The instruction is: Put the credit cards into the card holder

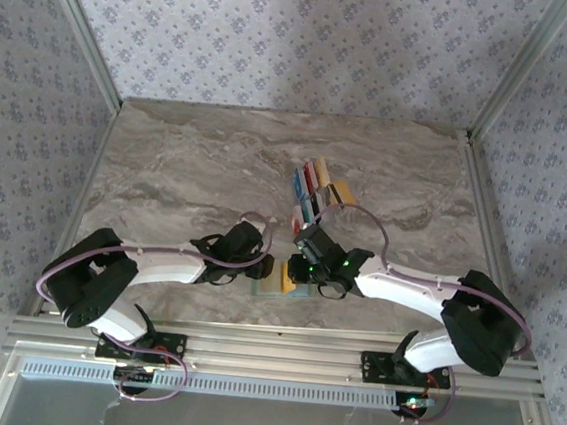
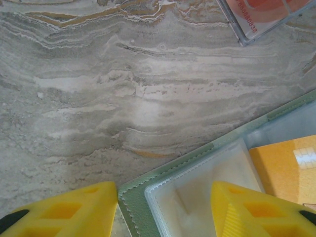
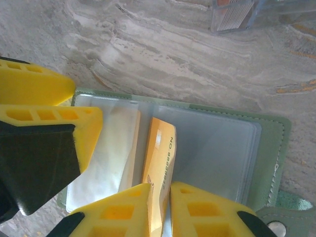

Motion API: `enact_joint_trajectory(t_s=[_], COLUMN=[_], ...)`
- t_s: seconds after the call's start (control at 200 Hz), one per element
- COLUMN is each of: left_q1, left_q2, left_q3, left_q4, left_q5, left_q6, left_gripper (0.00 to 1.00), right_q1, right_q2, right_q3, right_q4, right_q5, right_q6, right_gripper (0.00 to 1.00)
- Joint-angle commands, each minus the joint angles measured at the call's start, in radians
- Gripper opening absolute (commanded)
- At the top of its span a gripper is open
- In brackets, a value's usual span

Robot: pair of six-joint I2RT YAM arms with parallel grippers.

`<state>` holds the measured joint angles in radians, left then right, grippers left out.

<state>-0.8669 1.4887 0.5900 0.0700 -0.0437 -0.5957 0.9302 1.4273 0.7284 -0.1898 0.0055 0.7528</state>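
From above, both arms meet over the green card holder [image 1: 278,286] at the near middle of the marble table [image 1: 188,163]. The left gripper [image 1: 261,267] and right gripper [image 1: 298,267] sit almost side by side there. The loose credit cards [image 1: 313,187] lie in a cluster farther back.

On the left wrist camera, the left gripper [image 2: 165,197] is spread wide. One finger is off the holder's stitched corner [image 2: 132,205] and the other is over a clear pocket.

On the right wrist camera, the right gripper [image 3: 160,190] flanks an orange card [image 3: 159,148] standing tilted in the open holder [image 3: 270,148]. The gap is narrow, and I cannot tell whether the fingers pinch the card.
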Motion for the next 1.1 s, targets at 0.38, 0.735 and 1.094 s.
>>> enact_joint_trajectory(t_s=[0.38, 0.735, 1.094], left_q1=[-0.011, -0.011, -0.011], left_q2=[-0.142, -0.164, -0.041], left_q3=[-0.055, -0.049, -0.028], left_q4=[-0.012, -0.041, -0.039], left_q5=[0.058, 0.06, 0.02], left_q6=[-0.007, -0.001, -0.001], left_gripper=[0.54, 0.34, 0.14], right_q1=[-0.012, -0.095, -0.159], right_q2=[-0.104, -0.151, -0.107], right_q3=[-0.015, -0.065, -0.093], right_q4=[-0.027, 0.015, 0.069], right_q5=[0.008, -0.154, -0.321], right_q6=[-0.019, -0.045, -0.053], right_gripper=[0.0, 0.0, 0.0])
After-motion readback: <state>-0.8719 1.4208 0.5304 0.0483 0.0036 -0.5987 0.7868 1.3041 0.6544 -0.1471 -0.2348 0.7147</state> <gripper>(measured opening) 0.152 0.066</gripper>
